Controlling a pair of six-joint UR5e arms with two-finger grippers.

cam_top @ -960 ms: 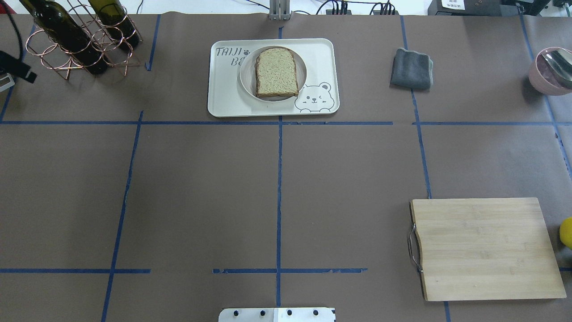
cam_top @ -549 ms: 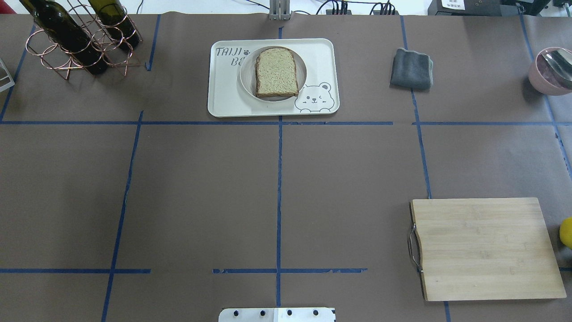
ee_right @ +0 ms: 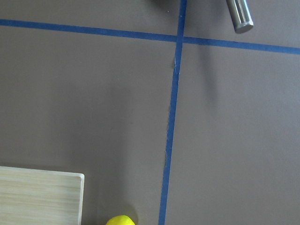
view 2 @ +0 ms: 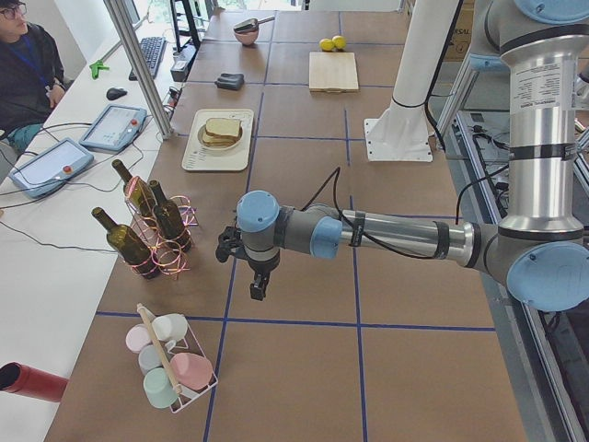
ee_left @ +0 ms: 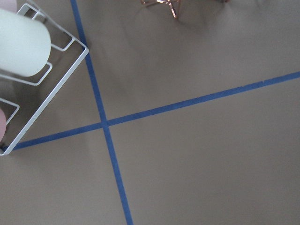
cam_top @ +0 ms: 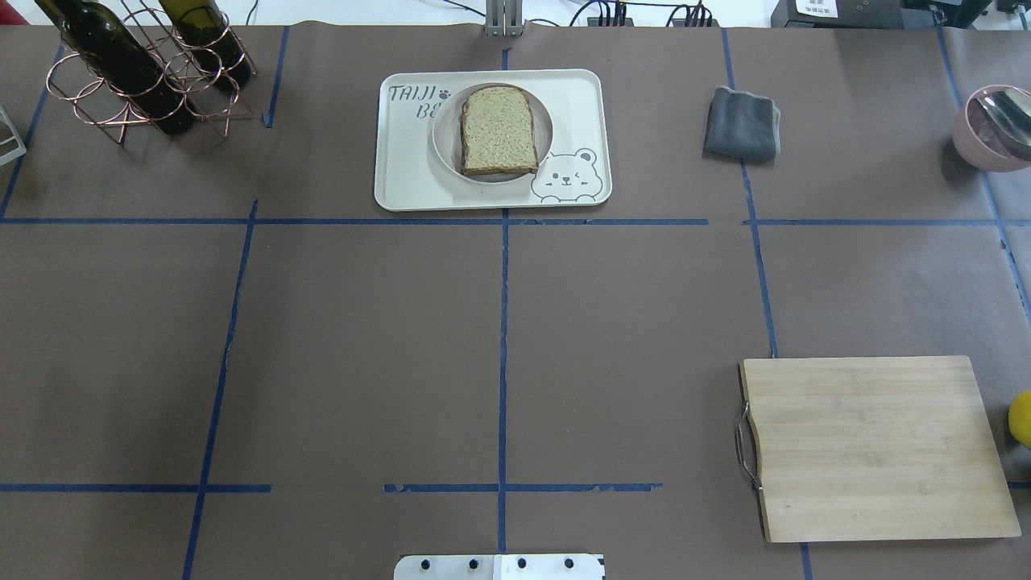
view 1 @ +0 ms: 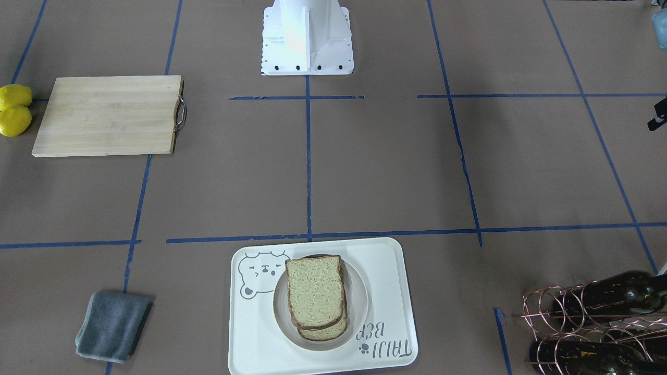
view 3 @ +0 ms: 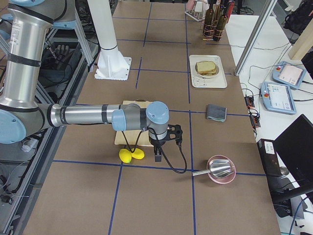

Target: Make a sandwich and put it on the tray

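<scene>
The sandwich (cam_top: pixel 498 129) is two stacked slices of speckled brown bread on a round white dish (cam_top: pixel 443 137). The dish stands on the cream bear tray (cam_top: pixel 403 169) at the far middle of the table. No egg shows. The front view shows the two slices (view 1: pixel 315 297) slightly offset on the tray (view 1: pixel 385 281). My left gripper (view 2: pixel 258 290) hangs over bare table near the bottle rack, far from the tray. My right gripper (view 3: pixel 159 156) hangs beside the lemons. Both grippers are open.
A wooden cutting board (cam_top: pixel 874 447) lies near right, with two lemons (view 1: pixel 14 109) beside it. A grey cloth (cam_top: pixel 741 123) lies right of the tray. A copper rack with wine bottles (cam_top: pixel 137 72) stands far left, a pink bowl with a metal scoop (cam_top: pixel 991 129) far right, and a mug rack (view 2: pixel 170 364) beyond the table's left part.
A black part of my left gripper, at the overhead view's left edge one second ago, has moved out of that view. The sandwich and tray have not moved.
</scene>
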